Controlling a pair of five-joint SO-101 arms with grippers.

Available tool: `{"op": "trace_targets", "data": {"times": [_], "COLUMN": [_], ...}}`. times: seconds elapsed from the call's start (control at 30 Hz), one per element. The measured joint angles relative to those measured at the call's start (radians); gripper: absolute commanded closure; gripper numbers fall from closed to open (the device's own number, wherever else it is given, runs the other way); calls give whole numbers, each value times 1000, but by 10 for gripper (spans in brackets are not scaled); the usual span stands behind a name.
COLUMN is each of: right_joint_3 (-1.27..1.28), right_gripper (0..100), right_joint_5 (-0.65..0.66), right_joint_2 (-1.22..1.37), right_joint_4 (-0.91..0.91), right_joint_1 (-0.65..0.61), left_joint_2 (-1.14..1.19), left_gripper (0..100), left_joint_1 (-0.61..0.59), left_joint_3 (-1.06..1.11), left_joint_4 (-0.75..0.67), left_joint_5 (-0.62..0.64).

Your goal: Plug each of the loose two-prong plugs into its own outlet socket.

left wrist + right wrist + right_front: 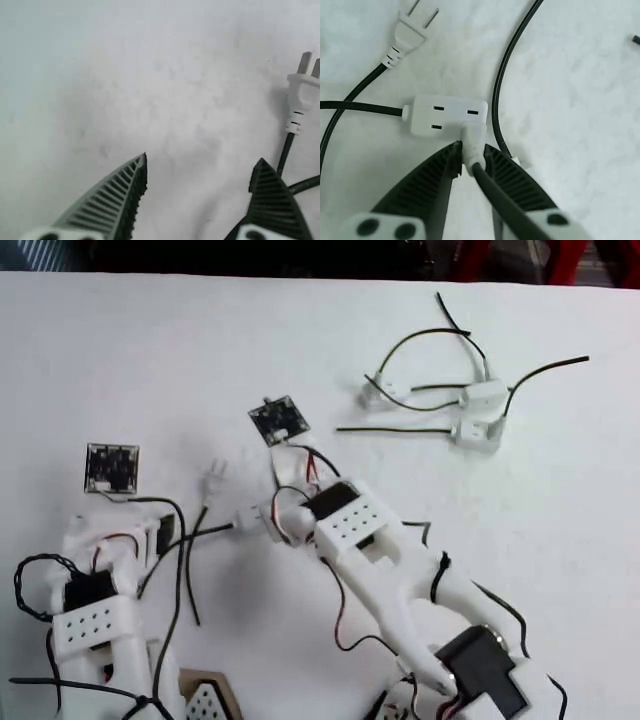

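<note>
My right gripper (471, 149) is shut on a white two-prong plug (473, 142), holding it against the face of a white outlet socket (447, 116) beside three free slots. In the high view this socket (246, 517) lies at the table's middle, at the tip of the right arm. A loose white plug (410, 30) on a black cord lies just beyond it, also seen as the loose plug (213, 476) and the loose plug (302, 95). My left gripper (197, 175) hangs open over bare table, with this loose plug off to one side of it.
Two more white sockets (483, 393) (478, 433) and another plug (378, 390) with black cords lie at the far right of the white table (120, 350). Black cords (190, 550) trail between the two arms. A brown object (205, 695) sits at the near edge.
</note>
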Motion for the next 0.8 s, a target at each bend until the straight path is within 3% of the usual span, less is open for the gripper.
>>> {"op": "trace_targets", "data": {"times": [0.8], "right_joint_3": [-181], "right_gripper": [981], "right_joint_5": [0], "right_joint_2": [155], "right_joint_4": [75], "right_joint_1": [5], "left_joint_2": [0], "left_gripper": [676], "left_joint_1": [0], "left_joint_3": [0], "left_joint_4": [0], "left_joint_5": [0]}}
